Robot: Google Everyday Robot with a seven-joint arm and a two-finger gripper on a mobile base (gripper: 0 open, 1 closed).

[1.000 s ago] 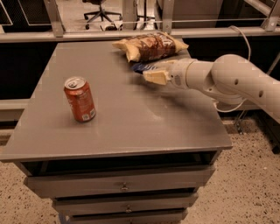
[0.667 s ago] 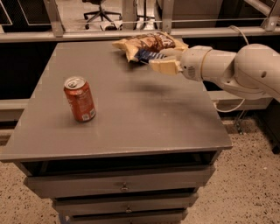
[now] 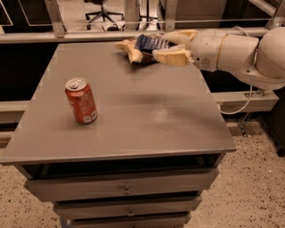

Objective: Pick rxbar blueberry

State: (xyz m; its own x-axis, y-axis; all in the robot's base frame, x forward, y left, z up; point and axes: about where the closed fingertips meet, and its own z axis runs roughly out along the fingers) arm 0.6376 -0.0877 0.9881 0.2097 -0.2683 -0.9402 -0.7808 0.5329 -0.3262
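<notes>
The rxbar blueberry (image 3: 149,43), a small flat bar in a dark blue wrapper with white lettering, is at the far edge of the grey table (image 3: 156,116). It is tilted up between the two beige fingers of my gripper (image 3: 160,47). The gripper reaches in from the right on a white arm (image 3: 231,49) and is shut on the bar. One finger (image 3: 178,35) is above the bar and the other (image 3: 171,57) is below it. Behind and left of the bar, only a tan edge of the crinkled chip bag (image 3: 128,48) shows.
A red soda can (image 3: 81,101) stands upright on the left half of the table. The table top sits on a cabinet with drawers (image 3: 127,190). A rail and office chairs (image 3: 102,11) are behind the far edge. A cable (image 3: 236,107) hangs at the right.
The gripper has moved up and a little to the right, over the chip bag. The blue bar now sits raised between the fingers and covers most of the bag.
</notes>
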